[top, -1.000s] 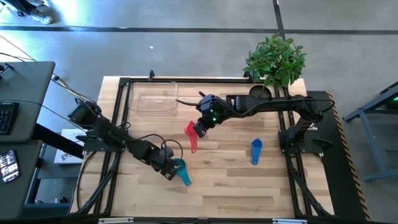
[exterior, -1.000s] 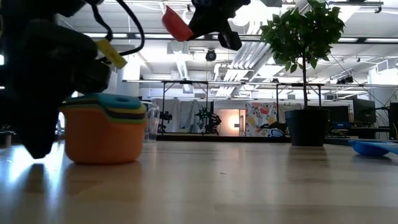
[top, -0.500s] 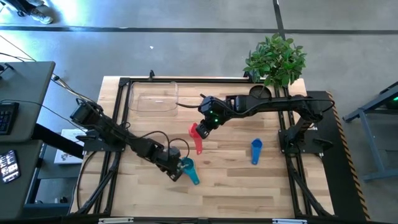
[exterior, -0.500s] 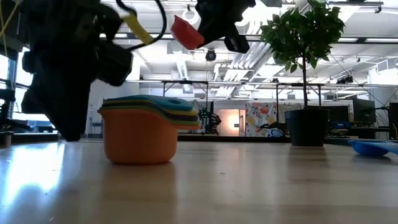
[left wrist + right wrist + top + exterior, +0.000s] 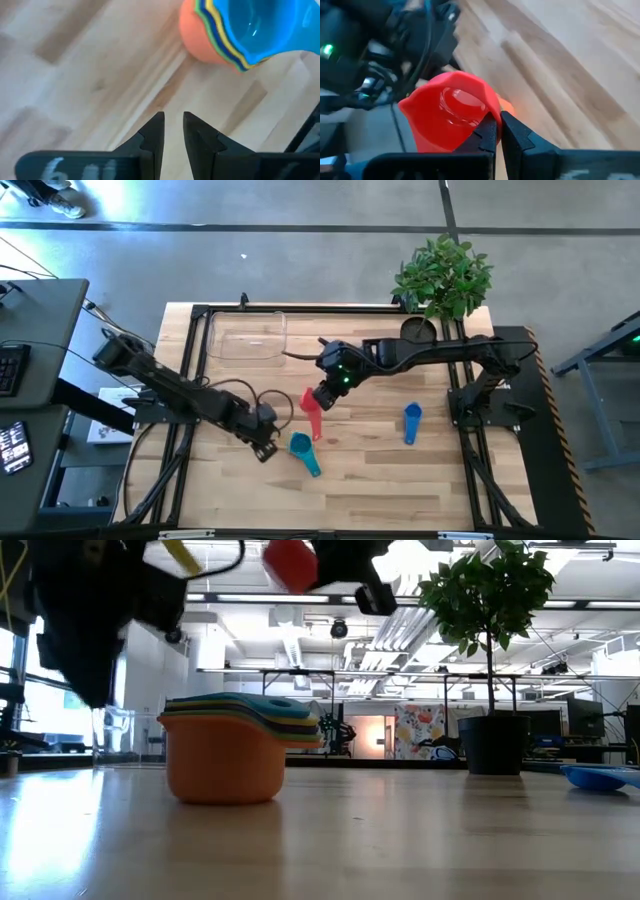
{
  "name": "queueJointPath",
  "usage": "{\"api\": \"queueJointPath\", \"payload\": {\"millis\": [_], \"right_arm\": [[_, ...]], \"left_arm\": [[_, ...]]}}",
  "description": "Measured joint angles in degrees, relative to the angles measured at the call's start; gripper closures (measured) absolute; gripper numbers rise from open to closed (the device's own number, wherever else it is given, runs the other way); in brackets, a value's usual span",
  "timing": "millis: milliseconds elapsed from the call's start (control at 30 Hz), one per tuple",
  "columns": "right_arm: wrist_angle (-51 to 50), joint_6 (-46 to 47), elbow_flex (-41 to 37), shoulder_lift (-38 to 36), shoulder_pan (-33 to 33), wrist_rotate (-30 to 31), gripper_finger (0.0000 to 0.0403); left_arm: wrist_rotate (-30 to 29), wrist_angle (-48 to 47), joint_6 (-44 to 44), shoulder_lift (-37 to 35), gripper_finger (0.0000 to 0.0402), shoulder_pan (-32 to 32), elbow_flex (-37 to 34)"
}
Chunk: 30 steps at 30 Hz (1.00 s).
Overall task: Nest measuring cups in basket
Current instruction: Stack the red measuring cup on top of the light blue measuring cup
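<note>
Several cups are nested in a stack on the tabletop. The right hand, clamped on the red cup, hangs above. The left hand, slightly open, holds nothing. The blue cup and empty basket remain.

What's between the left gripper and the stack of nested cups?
Only bare wooden tabletop; the left gripper sits apart from the stack of nested cups, shown in the left wrist view.
</note>
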Motion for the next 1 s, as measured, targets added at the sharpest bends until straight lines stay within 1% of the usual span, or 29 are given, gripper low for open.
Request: {"api": "queueJointPath", "payload": {"millis": [67, 133, 200, 267, 467, 533, 600, 667, 733, 800, 867, 900, 967, 1000], "right_arm": [[2.26, 0.87, 0.06, 0.22, 0.82, -0.08, 0.0402], [5.33, 1.22, 0.01, 0.68, 1.43, -0.27, 0.0402], [7.88, 1.8, 0.05, 0.99, 2.01, -0.79, 0.0402], [11.28, 3.15, 0.03, 1.28, 2.27, -1.16, 0.0402], [14.27, 3.12, 0.04, 1.68, 2.07, -1.07, 0.0402], [17.09, 2.5, 0.11, 2.37, 2.01, -1.16, 0.0402], [16.53, 2.16, 0.07, 2.75, 2.01, -1.28, 0.0402], [17.23, 2.11, 0.11, 3.81, 2.04, -1.79, 0.0402], [14.34, 2.09, 0.0, 4.4, 2.18, -2.79, 0.0402], [15.37, 2.1, 0.09, 5.73, 2.23, -3.84, 0.0402], [12.76, 1.85, 0.05, 6.69, 2.44, -4.81, 0.0402], [13.49, 1.61, 0.04, 7.41, 2.53, -5.18, 0.0402], [12.07, 0.64, 0.04, 8.36, 2.62, -6.14, 0.0402], [11.33, 0.41, 0.04, 8.91, 2.74, -7.04, 0.0402]], "left_arm": [[-1.47, 0.29, 0.89, -2.26, 0.0339, 0.04, 0.0], [-3.03, -1.8, 1.95, -5.11, 0.0339, 0.08, -0.02], [-4.4, -1.23, 3.02, -7.6, 0.0339, 0.37, 0.04], [-5.76, -3.26, 4.24, -10.74, 0.0339, 0.75, -0.04], [-8.93, -2.46, 8.53, -18.36, 0.0339, 2.52, 0.13], [-9.9, -4.06, 9.7, -21.06, 0.0339, 3.38, -0.11], [-10.86, -2.65, 10.84, -22.84, 0.0339, 4.24, 0.17], [-11.9, -4.53, 10.95, -24.85, 0.0339, 5.0, -0.09], [-13.21, -3.35, 10.98, -25.98, 0.0339, 5.82, 0.07], [-13.62, -5.07, 10.96, -27.51, 0.0339, 6.54, -0.06], [-13.89, -4.61, 10.89, -27.91, 0.0339, 7.29, 0.02], [-13.92, -4.6, 10.8, -28.31, 0.0339, 7.67, 0.24], [-13.83, -7.1, 10.48, -28.82, 0.0339, 8.33, -0.13], [-13.89, -6.01, 10.47, -28.63, 0.0339, 8.56, -0.02]]}}
